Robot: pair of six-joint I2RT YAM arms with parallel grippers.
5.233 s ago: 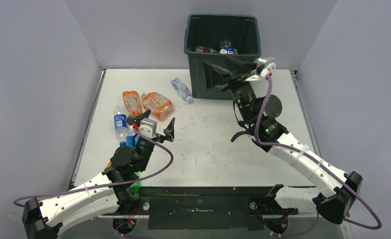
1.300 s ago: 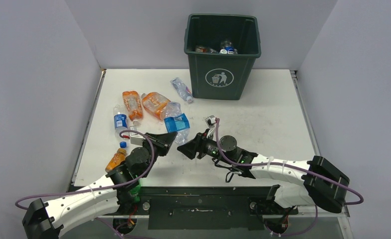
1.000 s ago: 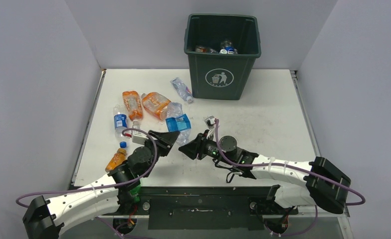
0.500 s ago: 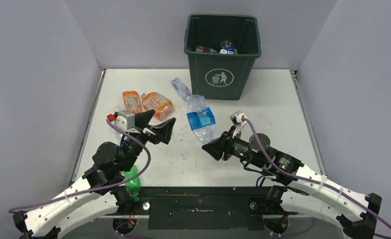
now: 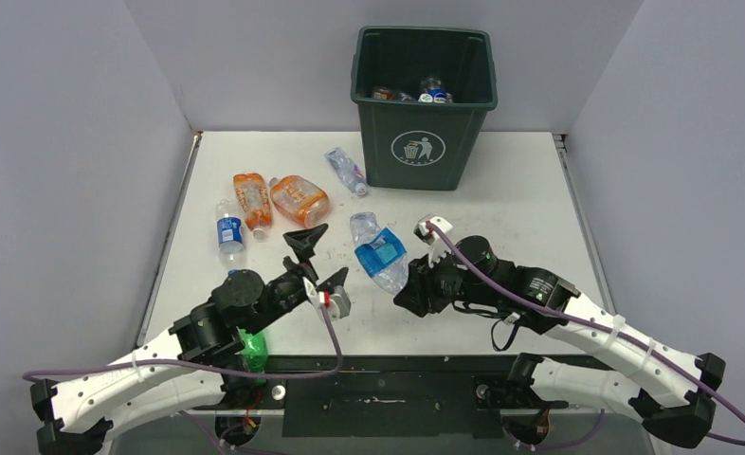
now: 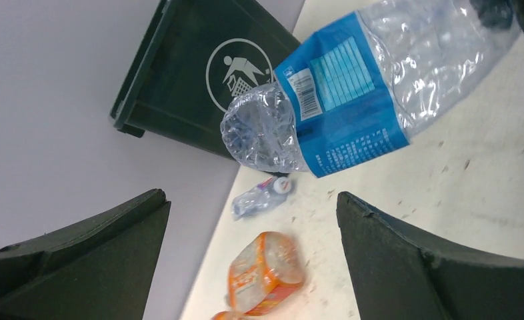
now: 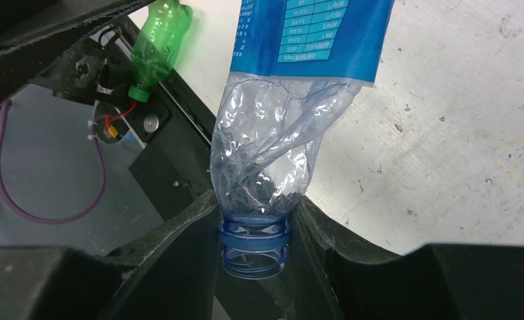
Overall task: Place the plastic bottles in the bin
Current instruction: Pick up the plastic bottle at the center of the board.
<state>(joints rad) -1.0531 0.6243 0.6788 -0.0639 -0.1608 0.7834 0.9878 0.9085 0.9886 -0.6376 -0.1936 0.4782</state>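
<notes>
Now the left end effector has let go and stands wide open, empty. The right end effector alone pinches the bottle by its neck, above the tabletop, well short of the bin. Carrying it there should come next.

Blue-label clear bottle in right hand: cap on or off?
Off. The crushed clear blue-label plastic bottle shows a bare threaded neck, gripped by the right hand.

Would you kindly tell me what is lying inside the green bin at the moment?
From above, the bin holds a few bottles, clear with blue and red bits, just behind its front rim. That front wall hides whatever lies lower, so no count is possible.
</notes>
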